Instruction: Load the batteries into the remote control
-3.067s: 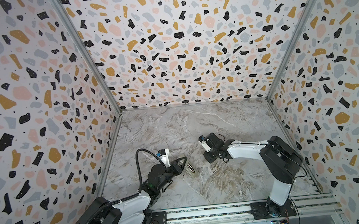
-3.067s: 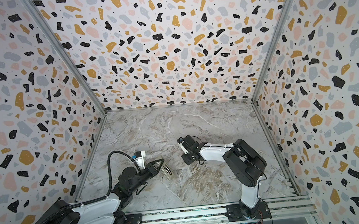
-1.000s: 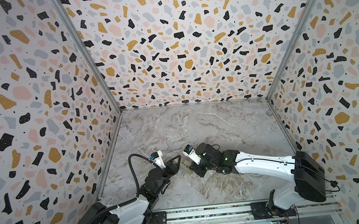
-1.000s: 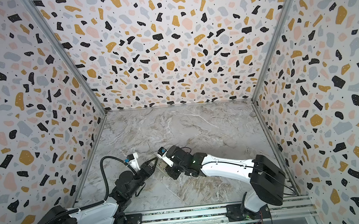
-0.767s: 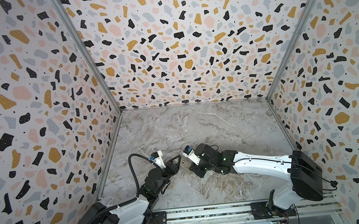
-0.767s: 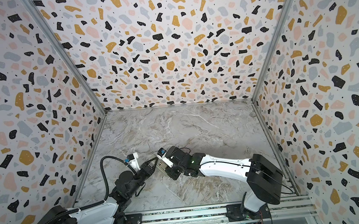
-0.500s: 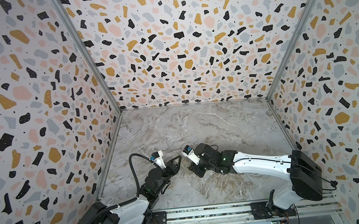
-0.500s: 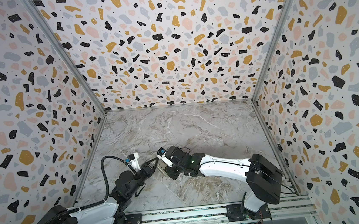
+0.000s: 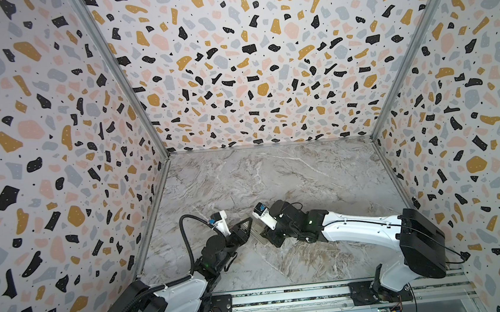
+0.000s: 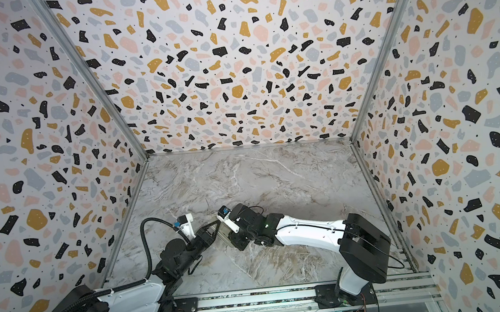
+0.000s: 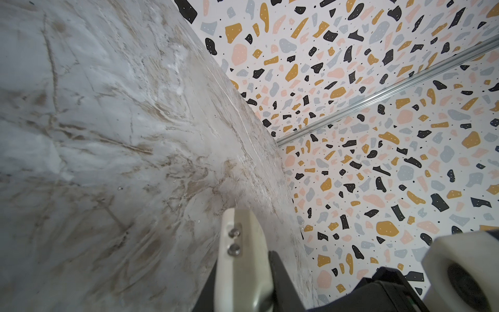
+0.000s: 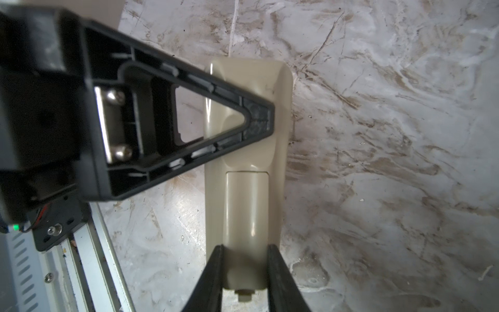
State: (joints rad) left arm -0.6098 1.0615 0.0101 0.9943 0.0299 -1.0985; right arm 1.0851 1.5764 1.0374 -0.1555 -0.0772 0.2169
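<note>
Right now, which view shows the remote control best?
Right wrist: the remote control fills the frame, back up, cover seam clear, left gripper clamping its end. Both top views show only a pale sliver. Left wrist: cannot tell.

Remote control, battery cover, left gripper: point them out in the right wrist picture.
remote control [image 12: 256, 75]: right wrist view, bare back beyond the cover.
battery cover [image 12: 247, 221]: right wrist view, panel's middle.
left gripper [image 12: 259, 118]: right wrist view, closed tip.

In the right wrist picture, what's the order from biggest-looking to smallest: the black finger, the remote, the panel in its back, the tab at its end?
1. black finger and remote: about alike, not ranked; the finger also looks nearer the camera
2. panel
3. tab, by far the smallest
</note>
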